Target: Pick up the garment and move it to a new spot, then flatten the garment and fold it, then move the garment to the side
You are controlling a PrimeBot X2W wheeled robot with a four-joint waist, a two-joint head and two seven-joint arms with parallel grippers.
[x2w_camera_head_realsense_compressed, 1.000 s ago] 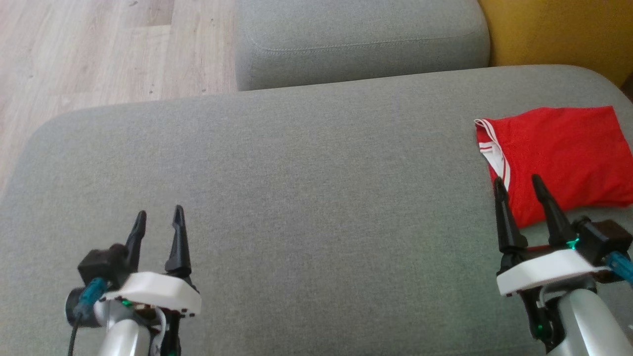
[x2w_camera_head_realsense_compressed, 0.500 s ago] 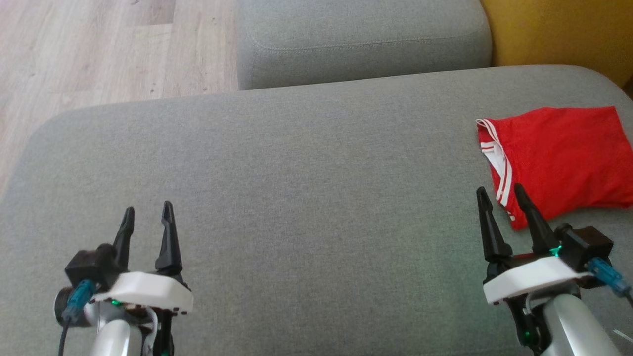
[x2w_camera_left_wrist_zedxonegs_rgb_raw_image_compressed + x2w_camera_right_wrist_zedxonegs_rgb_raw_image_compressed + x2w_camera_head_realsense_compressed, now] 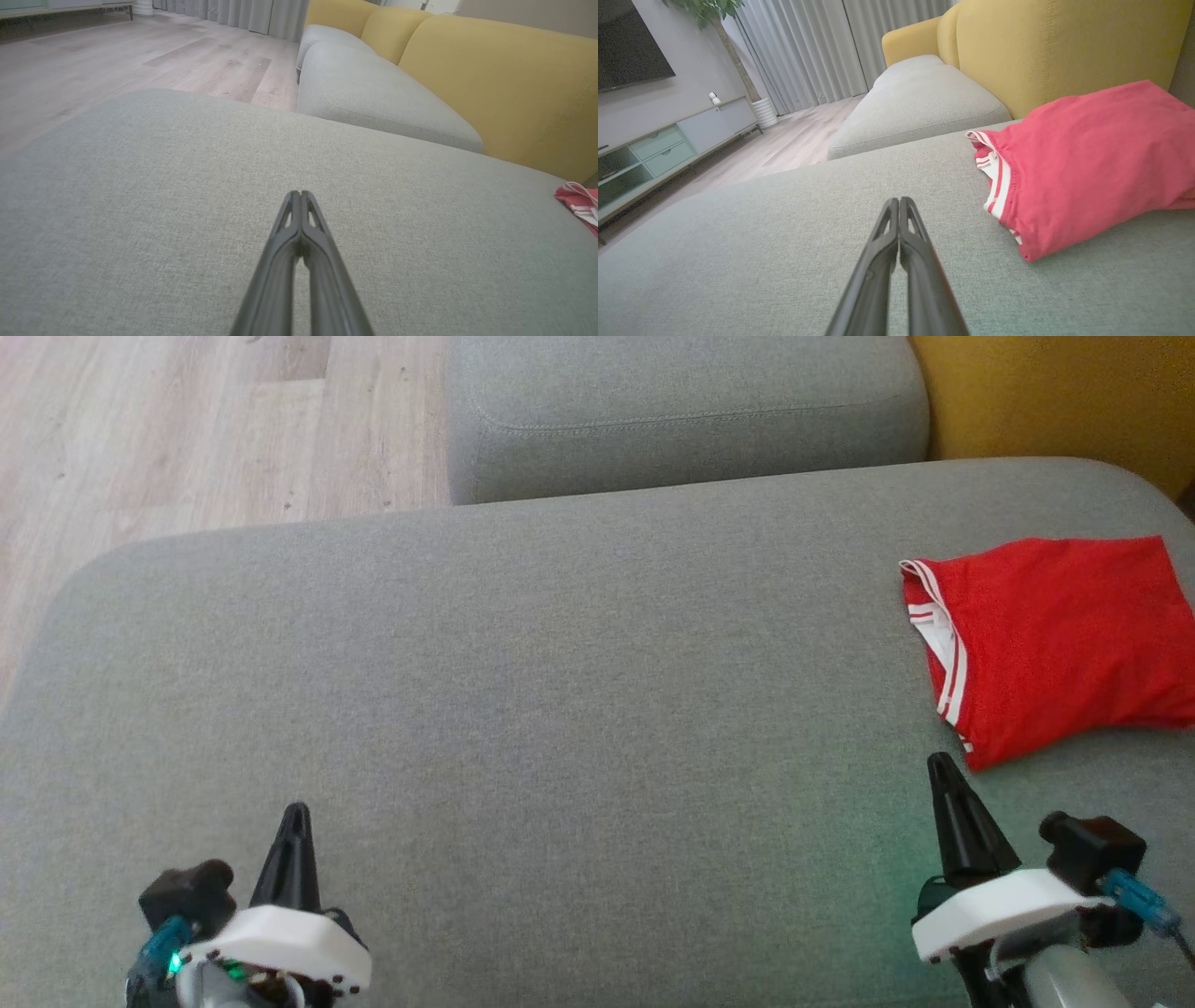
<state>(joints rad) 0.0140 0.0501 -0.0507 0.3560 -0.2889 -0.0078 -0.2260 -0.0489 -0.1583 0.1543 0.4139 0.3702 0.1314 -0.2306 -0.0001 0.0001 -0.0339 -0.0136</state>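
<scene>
Folded red garment [image 3: 1055, 644] lies at the cushion's [image 3: 560, 663] right edge
Left gripper [image 3: 295, 812] and right gripper [image 3: 937, 763] are shut, holding nothing; job looks done

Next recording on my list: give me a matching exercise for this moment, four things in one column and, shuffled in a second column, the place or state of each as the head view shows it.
Things
1. red garment
2. left end effector
3. right end effector
4. wood floor

Places or states
A. upper left of the view, beyond the grey cushion
B. lower left, shut, holding nothing
C. lying at the right end of the grey cushion
D. lower right, shut, its tip just short of the garment's near corner

Pairs: 1-C, 2-B, 3-D, 4-A
</scene>
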